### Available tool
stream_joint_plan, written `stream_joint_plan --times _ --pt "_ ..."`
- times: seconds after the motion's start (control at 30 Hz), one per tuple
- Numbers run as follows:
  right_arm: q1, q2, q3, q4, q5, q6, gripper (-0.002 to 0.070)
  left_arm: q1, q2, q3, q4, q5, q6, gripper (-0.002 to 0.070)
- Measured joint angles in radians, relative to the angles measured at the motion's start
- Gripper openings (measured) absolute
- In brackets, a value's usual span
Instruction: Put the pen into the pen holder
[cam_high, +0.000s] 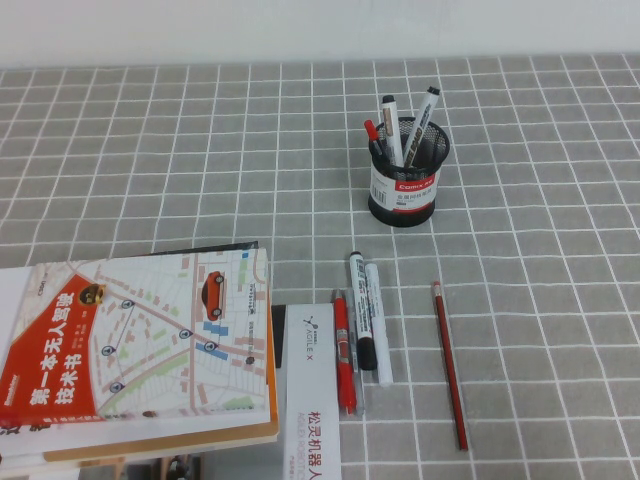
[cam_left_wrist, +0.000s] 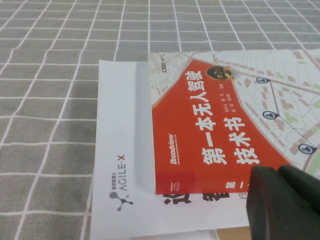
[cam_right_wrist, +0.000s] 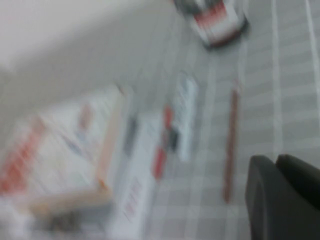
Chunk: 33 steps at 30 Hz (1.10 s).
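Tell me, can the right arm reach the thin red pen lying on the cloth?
Probably yes. The pen lies alone on the robot's right, apart from the markers. The right gripper hangs short of it; the left gripper hangs short of the book.

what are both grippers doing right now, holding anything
Left gripper: short of the book, holding nothing; shut.
Right gripper: above the table near the pen, holding nothing; shut.
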Motion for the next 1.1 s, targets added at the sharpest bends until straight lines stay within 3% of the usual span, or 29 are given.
stream_joint_plan --times 0.13,0.37,0.87,0.97,1.1 --pt "0.0 0.168 -0.161 -0.148 0.195 0.0 -0.0012 0.0 0.0 0.0 0.0 0.0 0.0 -0.0003" --pt "0.0 0.454 -0.338 -0.31 0.369 0.0 -0.0013 0.0 0.0 0.0 0.0 0.0 0.0 -0.0003" --pt "0.0 0.882 -0.568 -0.534 0.474 0.037 -0.0012 0.0 0.0 0.0 0.0 0.0 0.0 -0.0003" --pt "0.042 0.964 -0.623 -0.568 0.476 0.062 -0.0013 0.0 0.0 0.0 0.0 0.0 0.0 -0.0003" --pt "0.181 1.077 -0.698 -0.655 0.478 0.146 -0.0012 0.0 0.0 0.0 0.0 0.0 0.0 -0.0003"
